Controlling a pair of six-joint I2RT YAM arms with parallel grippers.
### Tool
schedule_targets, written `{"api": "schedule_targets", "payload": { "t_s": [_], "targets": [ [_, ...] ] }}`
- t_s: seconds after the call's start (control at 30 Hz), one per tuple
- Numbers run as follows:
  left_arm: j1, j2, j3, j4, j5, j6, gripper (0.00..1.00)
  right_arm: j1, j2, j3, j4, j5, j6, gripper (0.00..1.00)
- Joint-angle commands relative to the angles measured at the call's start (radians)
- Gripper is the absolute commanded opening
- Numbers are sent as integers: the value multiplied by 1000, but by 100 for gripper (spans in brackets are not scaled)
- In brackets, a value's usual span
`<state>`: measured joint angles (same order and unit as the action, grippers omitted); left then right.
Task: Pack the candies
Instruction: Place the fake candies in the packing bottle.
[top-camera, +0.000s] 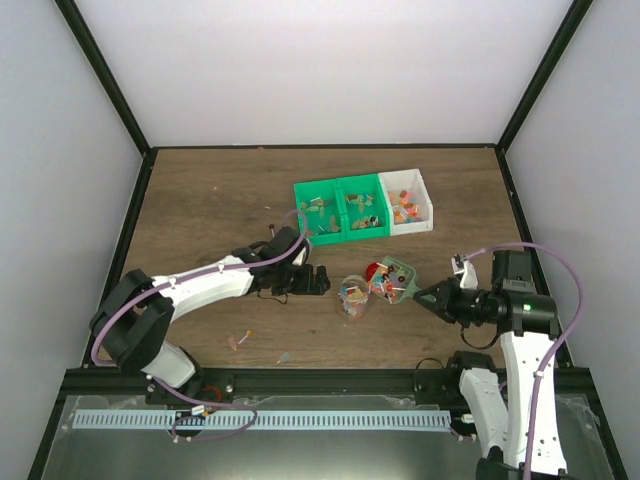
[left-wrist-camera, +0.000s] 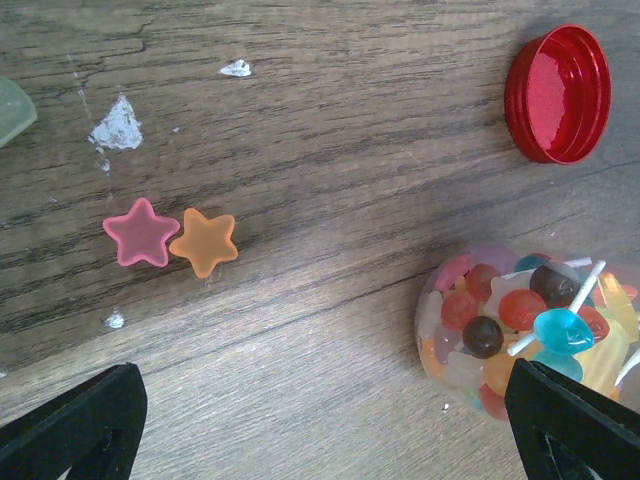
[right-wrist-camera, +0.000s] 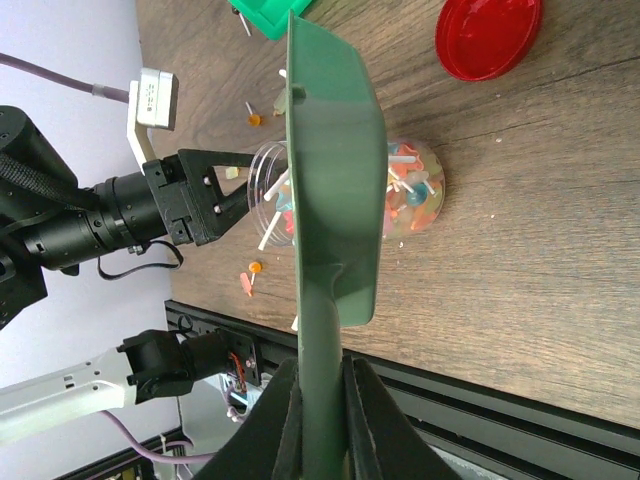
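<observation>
The right gripper (right-wrist-camera: 320, 400) pinches the handle of a green scoop (right-wrist-camera: 335, 180), whose bowl sits at the mouth of a clear jar (left-wrist-camera: 450, 330) near the middle of the tabletop (top-camera: 200, 200). The left gripper (left-wrist-camera: 325, 430) is spread wide just left of the jar, touching nothing. The candies (left-wrist-camera: 520, 310) are tiny sweets in red, orange, yellow, blue and dark brown, some on white sticks, and most are piled inside the jar. More lie in two green bins (top-camera: 340, 208) and a white bin (top-camera: 409, 200) toward the far edge. A few are loose near the near edge (top-camera: 238, 340). A red lid (left-wrist-camera: 558, 93) lies open side up beside the jar. A pink star (left-wrist-camera: 140, 232) and an orange star (left-wrist-camera: 205, 242) touch on the bare wood.
</observation>
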<state>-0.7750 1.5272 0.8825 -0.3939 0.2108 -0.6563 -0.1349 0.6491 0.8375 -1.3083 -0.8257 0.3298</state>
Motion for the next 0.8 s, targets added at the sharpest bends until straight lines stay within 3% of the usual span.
{"api": "schedule_targets", "payload": {
  "t_s": [0.0, 0.77],
  "targets": [
    [-6, 10, 25, 13, 6, 17, 100, 4, 5, 54, 4, -8, -14, 1],
    [-7, 4, 20, 23, 6, 3, 100, 19, 3, 55, 2, -44, -7, 1]
  ]
}}
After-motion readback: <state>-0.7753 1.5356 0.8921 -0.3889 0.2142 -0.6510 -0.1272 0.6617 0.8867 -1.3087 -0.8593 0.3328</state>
